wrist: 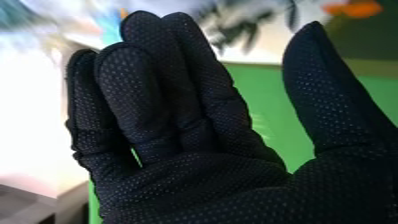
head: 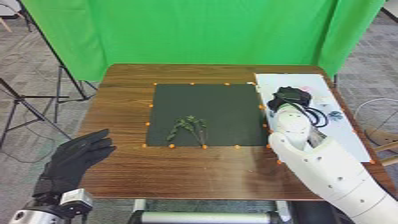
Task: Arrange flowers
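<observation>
In the head view my right hand [head: 290,96] is over the upper part of the white board on the table's right side, close beside a pink flower [head: 306,89]. The right wrist view has my right hand [wrist: 169,110] with its fingers fairly straight, the thumb apart, and nothing held. Green leafy stems [head: 188,128] lie on the lower middle of the dark mat [head: 204,102]. A bluish flower [head: 336,115] rests on the white board, right of my right wrist. At the table's left edge my left hand [head: 78,157] is open and empty.
The white board [head: 351,142] runs along the right of the brown table [head: 120,100]. Small orange markers surround the dark mat. Behind the table hangs a green cloth [head: 204,30], and tripod legs stand to the left.
</observation>
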